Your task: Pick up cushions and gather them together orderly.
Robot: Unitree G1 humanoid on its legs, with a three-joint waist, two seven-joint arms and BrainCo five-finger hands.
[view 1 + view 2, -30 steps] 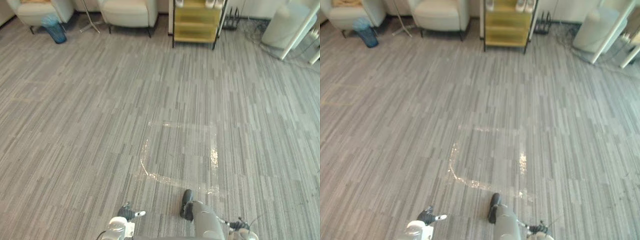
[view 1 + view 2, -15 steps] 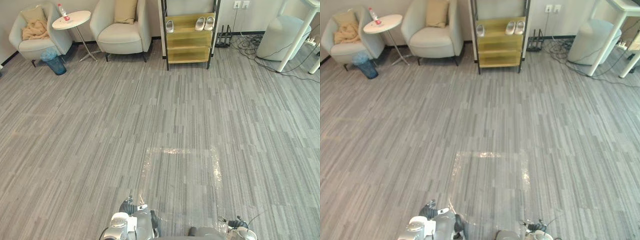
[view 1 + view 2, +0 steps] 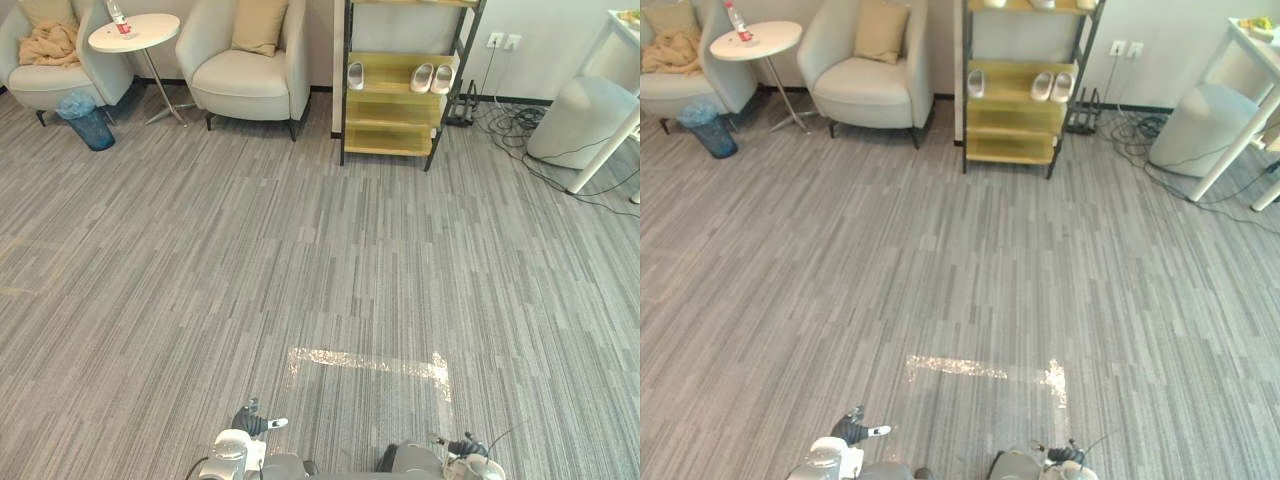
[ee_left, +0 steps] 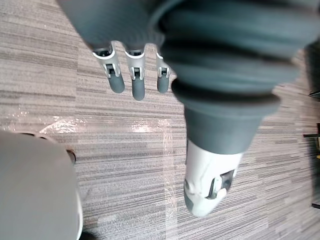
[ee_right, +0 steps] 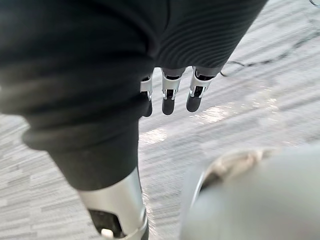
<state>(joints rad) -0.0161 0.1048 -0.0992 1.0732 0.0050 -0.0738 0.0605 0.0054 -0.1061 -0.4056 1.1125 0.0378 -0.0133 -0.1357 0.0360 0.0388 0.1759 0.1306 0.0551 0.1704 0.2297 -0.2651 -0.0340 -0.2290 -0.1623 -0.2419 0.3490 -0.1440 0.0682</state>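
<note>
Left hand [image 4: 138, 80] and right hand [image 5: 168, 97] hang empty, fingers straight; cushion [image 3: 259, 24] sits propped in far armchair [image 3: 250, 78], well beyond reach

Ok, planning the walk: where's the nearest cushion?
Ahead to the left in the eye views: the tan cushion leans in an armchair, between the round table and the shelf rack.

Tan cushion [image 3: 883, 30] upright on armchair [image 3: 866, 92], between round table [image 3: 752, 40] and shelf [image 3: 1011, 117].
</note>
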